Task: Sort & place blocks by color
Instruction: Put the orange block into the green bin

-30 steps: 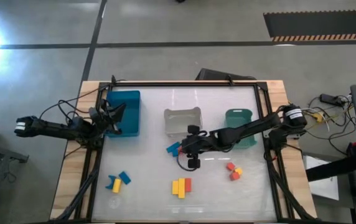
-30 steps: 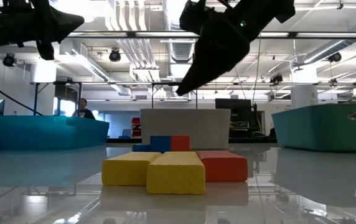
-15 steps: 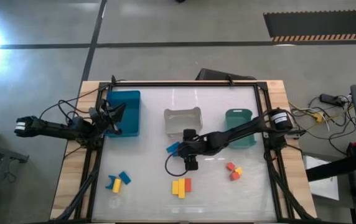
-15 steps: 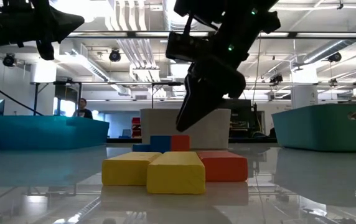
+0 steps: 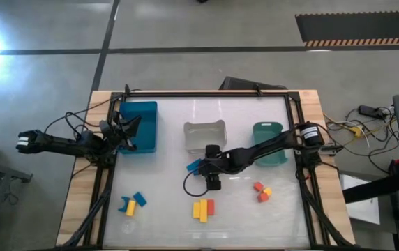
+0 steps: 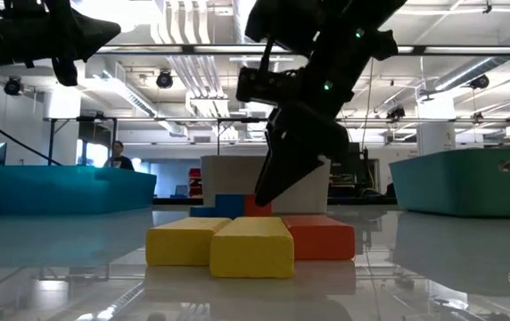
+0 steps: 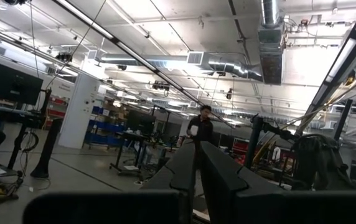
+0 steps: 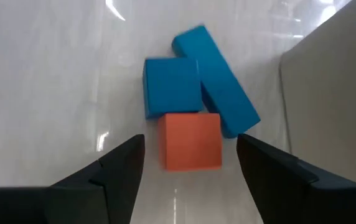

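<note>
My right gripper [image 8: 190,177] is open and low over a cluster at the table's middle. There a red cube [image 8: 190,140] lies against a blue cube [image 8: 170,86] and a blue bar [image 8: 218,81]. Its fingers stand on either side of the red cube without touching it; the gripper also shows in the high view [image 5: 205,168] and in the low view [image 6: 268,192]. Other blocks lie near the front: a yellow-and-red group [image 5: 203,208], a red-and-yellow group [image 5: 261,190] and a yellow-and-blue group [image 5: 133,202]. My left gripper [image 7: 198,165] is shut and empty, raised at the table's left edge [image 5: 124,130].
A blue bin [image 5: 142,125] stands at the far left, a pale grey bin [image 5: 205,136] at the far middle just behind the cluster, and a green bin [image 5: 268,139] at the far right. A dark frame [image 5: 206,94] runs around the table. A person shows far off in the room [image 6: 117,153].
My right gripper has gone a little toward the table's left edge and down toward the red cube and blue blocks, staying open. The blocks have not moved.
</note>
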